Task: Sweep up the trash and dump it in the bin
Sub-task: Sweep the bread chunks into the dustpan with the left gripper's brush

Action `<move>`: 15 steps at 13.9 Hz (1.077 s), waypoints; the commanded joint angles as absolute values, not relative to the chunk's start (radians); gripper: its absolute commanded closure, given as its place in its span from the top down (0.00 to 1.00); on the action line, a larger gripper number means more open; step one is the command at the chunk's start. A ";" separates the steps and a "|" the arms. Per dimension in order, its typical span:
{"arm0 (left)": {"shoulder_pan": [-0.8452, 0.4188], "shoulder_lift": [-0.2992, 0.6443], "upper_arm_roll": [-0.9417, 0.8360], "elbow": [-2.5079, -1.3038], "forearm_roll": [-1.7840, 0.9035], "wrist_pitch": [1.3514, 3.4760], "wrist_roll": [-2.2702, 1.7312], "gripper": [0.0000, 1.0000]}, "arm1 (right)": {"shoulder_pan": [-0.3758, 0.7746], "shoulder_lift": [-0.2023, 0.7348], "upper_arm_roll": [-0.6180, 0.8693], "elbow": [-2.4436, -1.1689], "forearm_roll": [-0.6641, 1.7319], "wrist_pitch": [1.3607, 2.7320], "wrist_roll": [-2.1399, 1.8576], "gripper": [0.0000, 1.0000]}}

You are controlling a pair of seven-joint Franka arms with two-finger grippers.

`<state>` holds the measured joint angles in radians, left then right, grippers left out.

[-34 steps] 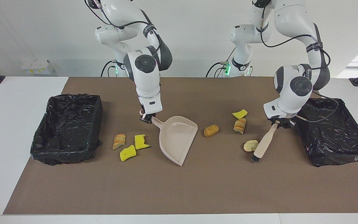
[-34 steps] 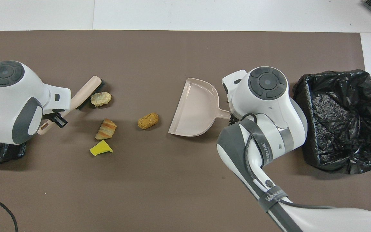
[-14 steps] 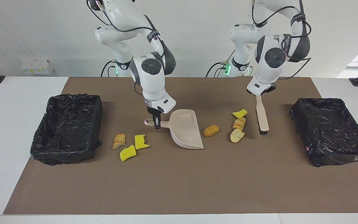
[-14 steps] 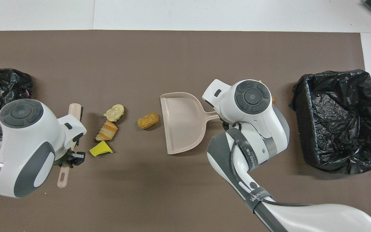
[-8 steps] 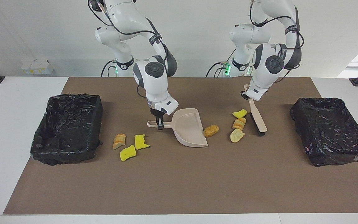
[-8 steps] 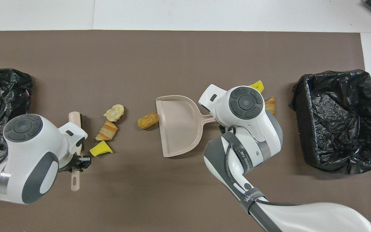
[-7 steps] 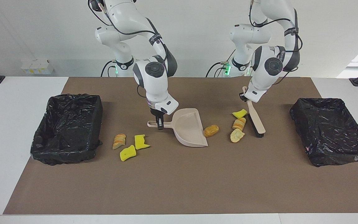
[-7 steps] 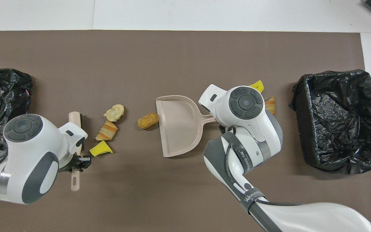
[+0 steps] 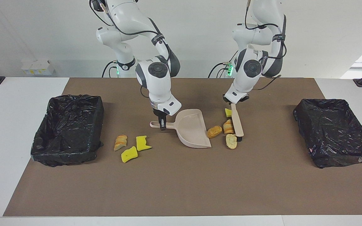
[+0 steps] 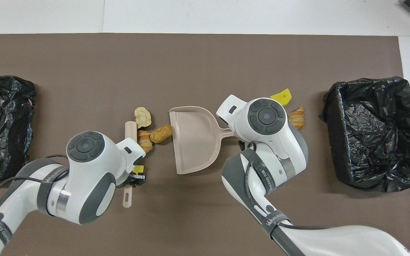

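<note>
Left gripper (image 9: 235, 105) fingers clamp brush (image 9: 238, 123), frame centre; right gripper (image 9: 161, 124) fingers clamp dustpan (image 9: 191, 128) handle; trash (image 9: 214, 131) between them.

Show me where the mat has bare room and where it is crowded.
Bare: the wide strip of mat farther from the robots than everything, and the stretch between brush and the left arm's-end bin. Crowded: dustpan mouth, where four scraps bunch against the brush, and three scraps beside the other bin.

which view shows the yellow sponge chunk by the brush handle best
The facing view: the yellow sponge chunk lies in plain sight beside the beige brush handle. In the overhead view only a sliver of it shows, under the left arm.
</note>
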<state>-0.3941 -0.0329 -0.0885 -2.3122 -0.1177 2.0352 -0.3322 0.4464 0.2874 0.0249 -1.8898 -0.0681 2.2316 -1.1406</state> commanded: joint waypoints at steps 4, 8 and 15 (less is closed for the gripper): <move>-0.555 -0.012 -0.074 -2.241 -0.192 2.059 -0.317 0.00 | 0.456 0.295 0.031 -1.902 -0.080 2.256 -1.083 0.00; -0.606 0.040 -0.075 -2.103 -0.256 1.997 -0.394 0.00 | 0.456 0.295 0.031 -1.902 -0.080 2.253 -1.083 0.00; -0.611 -0.073 -0.078 -2.138 -0.220 1.703 -0.750 0.00 | 0.442 0.285 0.026 -1.898 -0.086 2.233 -1.083 0.00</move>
<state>-0.5990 -0.0029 -0.0922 -2.1208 -0.2382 1.7965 -0.6707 0.4520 0.2886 0.0243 -1.8948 -0.0673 2.2315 -1.1202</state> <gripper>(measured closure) 0.731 0.683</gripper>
